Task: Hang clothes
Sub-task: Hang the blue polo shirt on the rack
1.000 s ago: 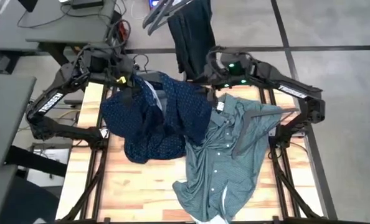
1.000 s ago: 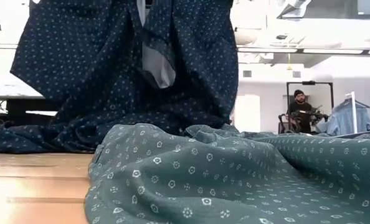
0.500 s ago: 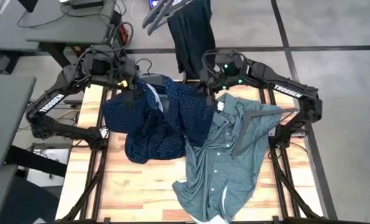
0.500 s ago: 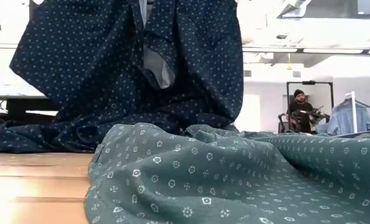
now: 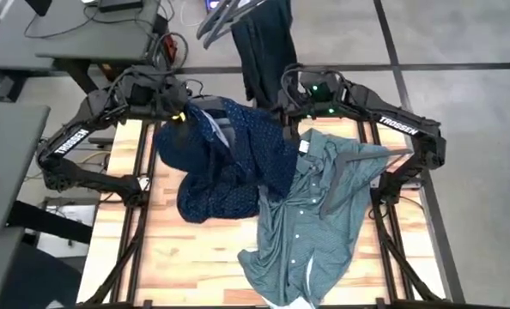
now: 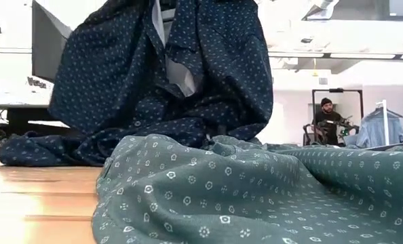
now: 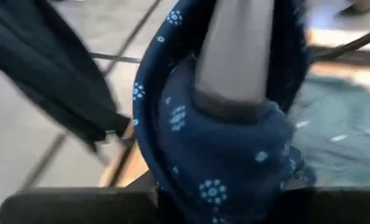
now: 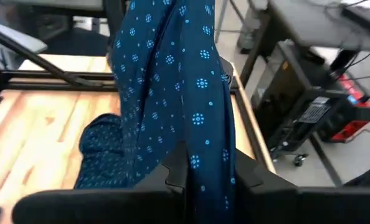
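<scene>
The navy dotted shirt is held up at the table's far end between my left gripper and my right gripper, both shut on it. Its lower part lies heaped on the wood. The teal-green shirt lies spread over the table's right half, and fills the foreground of the low view. The dark jeans hang beyond the table's far edge. My left gripper holds a bunched-up upper left part of the navy shirt, several layers. The cloth wraps over the fingertips and hides them. The shirt hangs slack below, its lower end on the table. My right gripper pinches a hanging fold of the navy shirt's upper right part between its two fingers. The cloth drops away from the fingers toward the table, and its lower end lies on the wood.
A black hanger lies on the teal shirt's upper part. More hangers hang beside the jeans past the far edge. Bare wood shows at the near left. A person sits far off in the room.
My left gripper has moved a little toward the table's right edge, carrying its part of the navy shirt. The shirt's left side has drawn in and hangs narrower and more bunched. Its heap on the table has pulled in from the left.
</scene>
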You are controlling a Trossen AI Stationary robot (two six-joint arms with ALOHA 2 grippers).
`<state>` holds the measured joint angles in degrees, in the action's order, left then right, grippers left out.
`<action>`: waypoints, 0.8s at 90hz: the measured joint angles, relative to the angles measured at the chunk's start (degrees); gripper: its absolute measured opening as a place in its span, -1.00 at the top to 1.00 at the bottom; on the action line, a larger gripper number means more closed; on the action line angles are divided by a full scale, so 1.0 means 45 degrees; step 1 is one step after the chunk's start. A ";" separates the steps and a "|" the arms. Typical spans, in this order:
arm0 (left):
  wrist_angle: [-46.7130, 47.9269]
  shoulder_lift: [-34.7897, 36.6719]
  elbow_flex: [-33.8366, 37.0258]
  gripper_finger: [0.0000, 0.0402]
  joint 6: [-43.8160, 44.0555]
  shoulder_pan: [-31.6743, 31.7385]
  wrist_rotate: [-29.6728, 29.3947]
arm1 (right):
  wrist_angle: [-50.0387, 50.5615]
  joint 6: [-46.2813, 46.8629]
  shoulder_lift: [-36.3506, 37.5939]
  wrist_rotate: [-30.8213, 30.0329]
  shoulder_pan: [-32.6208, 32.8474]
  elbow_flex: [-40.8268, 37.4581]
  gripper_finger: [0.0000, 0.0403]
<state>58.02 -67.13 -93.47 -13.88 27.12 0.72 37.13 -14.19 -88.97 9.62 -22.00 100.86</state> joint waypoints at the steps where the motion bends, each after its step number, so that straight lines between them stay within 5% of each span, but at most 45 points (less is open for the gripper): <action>1: 0.0116 0.0000 0.0000 0.70 -0.0164 0.0005 -0.0183 | 0.0013 0.0006 0.0000 -0.0016 0.0000 0.0000 0.83; 12: 0.1050 0.0084 0.0019 0.70 -0.0784 0.0283 -0.1617 | 0.0020 0.0080 0.0099 -0.0221 -0.0017 0.0000 0.83; 43: 0.3220 -0.0549 -0.0024 0.61 -0.0248 -0.0447 -0.0570 | 0.0527 -0.0275 0.0355 0.0093 -0.0204 -0.0009 0.83; 53: 0.4712 -0.0916 0.0000 0.57 -0.0274 -0.0550 -0.1262 | 0.0400 -0.0277 0.0340 0.0147 -0.0211 -0.0020 0.83; 72: 0.4464 -0.0925 0.0000 0.56 0.0417 -0.0545 -0.2911 | 0.0265 -0.0190 0.0340 0.0036 -0.0309 -0.0019 0.83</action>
<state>78.11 -71.29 -93.47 -12.01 24.67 -12.38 38.32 -15.05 -87.44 9.78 -23.39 100.77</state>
